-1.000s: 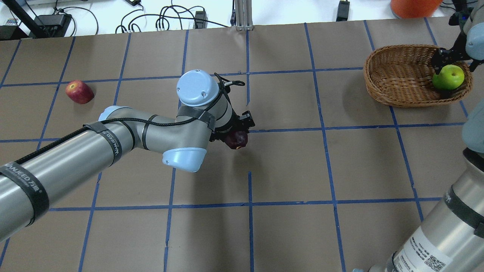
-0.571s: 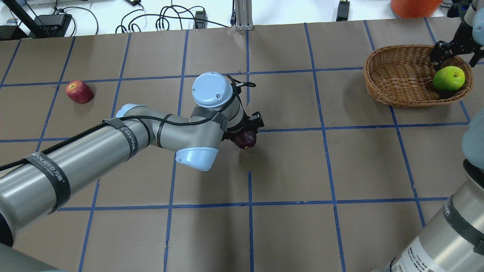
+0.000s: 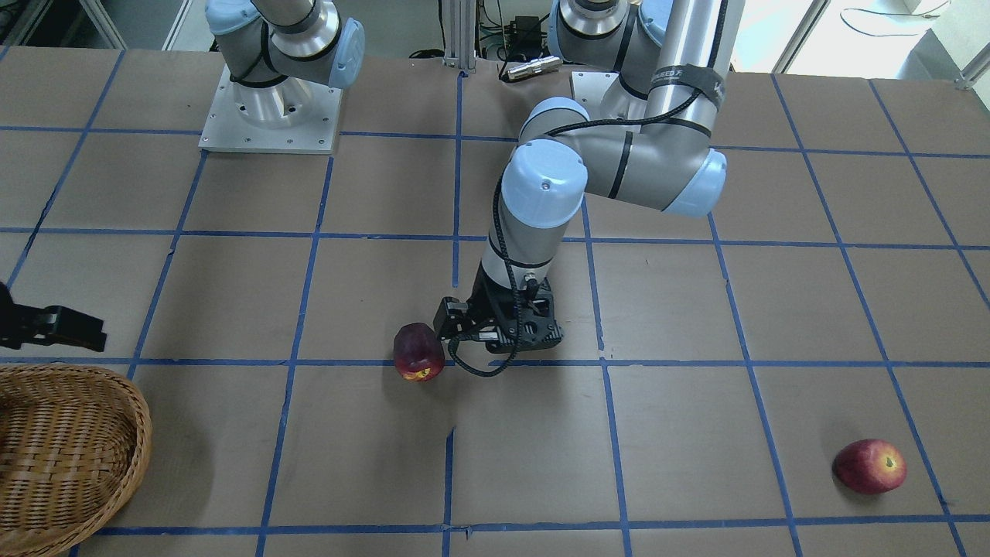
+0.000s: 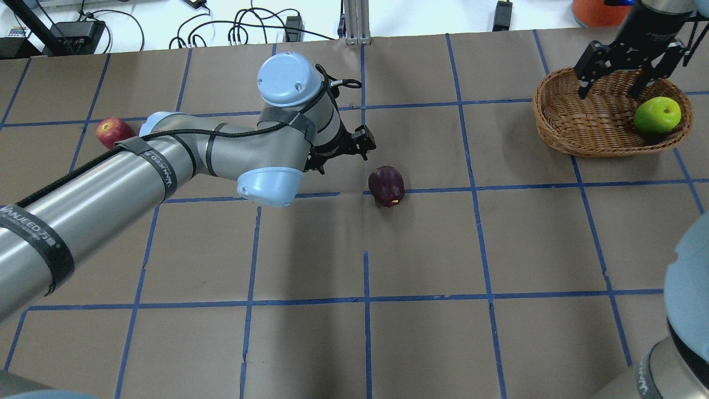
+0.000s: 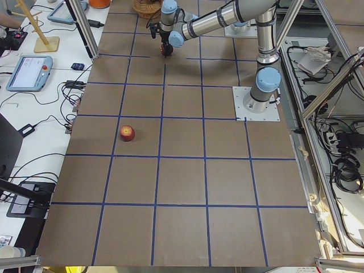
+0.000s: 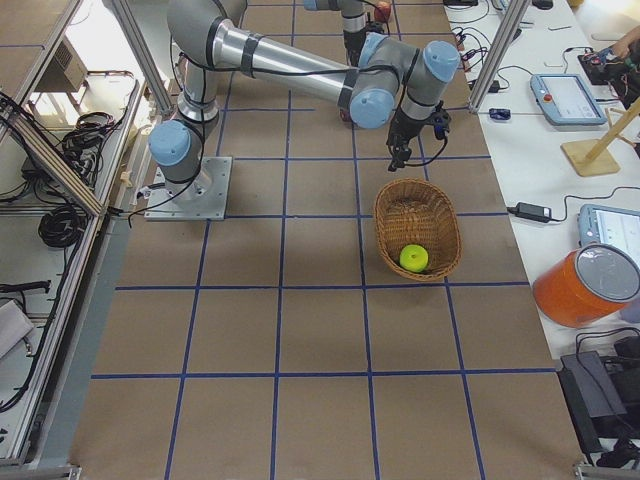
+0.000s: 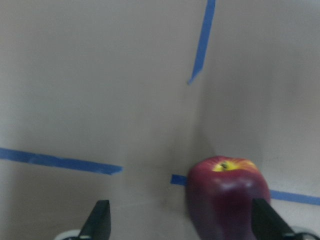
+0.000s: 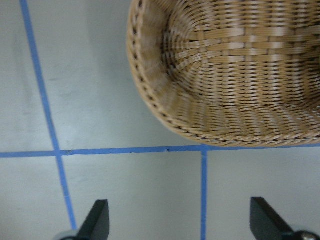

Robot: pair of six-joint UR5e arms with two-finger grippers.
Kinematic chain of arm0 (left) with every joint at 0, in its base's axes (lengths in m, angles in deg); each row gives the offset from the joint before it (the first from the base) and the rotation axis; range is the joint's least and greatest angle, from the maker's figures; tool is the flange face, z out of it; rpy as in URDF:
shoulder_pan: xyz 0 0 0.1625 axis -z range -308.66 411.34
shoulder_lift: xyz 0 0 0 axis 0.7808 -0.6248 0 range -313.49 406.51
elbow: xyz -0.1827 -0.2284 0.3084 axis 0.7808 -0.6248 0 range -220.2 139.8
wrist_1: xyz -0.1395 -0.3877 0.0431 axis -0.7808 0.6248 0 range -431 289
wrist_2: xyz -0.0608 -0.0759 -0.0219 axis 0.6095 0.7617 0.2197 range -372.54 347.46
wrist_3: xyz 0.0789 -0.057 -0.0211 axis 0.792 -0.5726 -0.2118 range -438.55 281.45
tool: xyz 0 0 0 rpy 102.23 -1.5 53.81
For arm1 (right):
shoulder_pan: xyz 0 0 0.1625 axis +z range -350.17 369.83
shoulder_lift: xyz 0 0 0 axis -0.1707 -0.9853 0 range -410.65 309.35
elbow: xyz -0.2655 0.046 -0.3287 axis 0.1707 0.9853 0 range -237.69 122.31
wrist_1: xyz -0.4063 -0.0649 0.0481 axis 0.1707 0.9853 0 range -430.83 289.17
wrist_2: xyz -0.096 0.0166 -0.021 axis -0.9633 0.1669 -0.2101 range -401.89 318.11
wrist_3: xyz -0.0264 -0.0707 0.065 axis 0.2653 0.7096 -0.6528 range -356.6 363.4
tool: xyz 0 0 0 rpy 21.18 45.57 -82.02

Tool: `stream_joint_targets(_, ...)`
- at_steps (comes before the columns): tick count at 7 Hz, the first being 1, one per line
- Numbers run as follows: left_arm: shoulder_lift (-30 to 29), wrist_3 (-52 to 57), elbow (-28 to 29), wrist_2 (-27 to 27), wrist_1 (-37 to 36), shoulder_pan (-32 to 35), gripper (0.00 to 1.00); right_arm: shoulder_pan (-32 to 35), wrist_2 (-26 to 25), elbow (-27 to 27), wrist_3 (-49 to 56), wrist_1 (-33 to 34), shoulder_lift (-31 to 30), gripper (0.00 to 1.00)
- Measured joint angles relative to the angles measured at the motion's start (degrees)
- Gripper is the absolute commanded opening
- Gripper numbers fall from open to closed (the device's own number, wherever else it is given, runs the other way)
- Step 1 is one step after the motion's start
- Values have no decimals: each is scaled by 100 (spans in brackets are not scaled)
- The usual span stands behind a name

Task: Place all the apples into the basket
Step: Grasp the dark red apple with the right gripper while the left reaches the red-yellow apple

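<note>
Behind the left arm (image 4: 166, 166) the red apple (image 4: 109, 131) partly hides; left hand (image 4: 342, 153) and right hand (image 4: 609, 84) gape.

Maroon apple (image 4: 386, 185), centre: dark purple-red, yellow patch. Green apple (image 4: 657, 114), upper right: yellow-green. Red apple (image 4: 109, 132), upper left: red. Basket (image 4: 595, 113): light-brown weave. Table (image 4: 432, 249): brown, blue grid lines.

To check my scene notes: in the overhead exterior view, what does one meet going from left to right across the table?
lighter red apple → left gripper → dark maroon apple → basket
</note>
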Motion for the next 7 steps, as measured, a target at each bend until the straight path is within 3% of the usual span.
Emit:
stream_joint_targets(3, 94, 2604, 256, 5, 546, -1765, 100, 1388, 348, -66, -435, -224, -138, 100)
stream_joint_targets(5, -179, 4094, 776, -120, 585, -2609, 100, 2138, 379, -197, -979, 479, -48, 100)
stream_joint_targets(7, -692, 5295, 1573, -822, 584, -3128, 100, 2753, 433, -581, -1523, 1521, 156, 100)
